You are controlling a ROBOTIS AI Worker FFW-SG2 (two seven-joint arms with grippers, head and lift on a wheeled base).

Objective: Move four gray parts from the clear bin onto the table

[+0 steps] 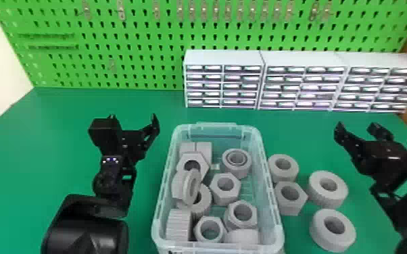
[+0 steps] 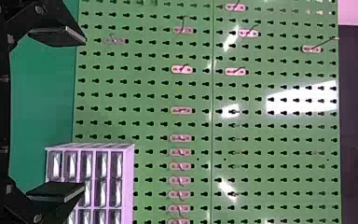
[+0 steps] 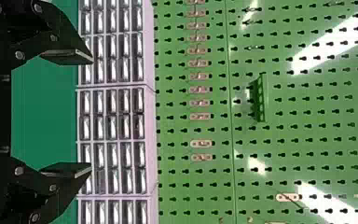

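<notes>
Nearest lies my left forearm (image 1: 86, 229), smooth, rounded black casing at the near edge. At its end, left of the bin, my left claw (image 1: 133, 117) is released, its flat fingers spread wide with nothing between them. My right claw (image 1: 356, 127), over on the right beyond the loose parts, is just as empty, its two black fingers well apart.

Between my claws stands the clear bin (image 1: 216, 127), thin-walled translucent plastic with a lipped rim. On the green table (image 1: 57, 125) to its right I count four gray parts: a thick round collar (image 1: 283, 177) and a six-sided nut (image 1: 289, 207) just beside the bin wall, then a far ring (image 1: 326, 200) and a near ring (image 1: 319, 233), both squat and matte, lying flat with their holes upward.

That matches the number I was asked for, so I judge the moving done and nothing left but to keep my claws clear. The rest can remain in the bin: hexagonal nuts, a tilted ring (image 1: 195, 189) leaning on its neighbours, and a ribbed piece (image 1: 178, 225) at the near left.

Farther out, pale drawer cabinets (image 1: 223, 57) with glossy fronts back onto a perforated green pegboard (image 1: 138, 44).
</notes>
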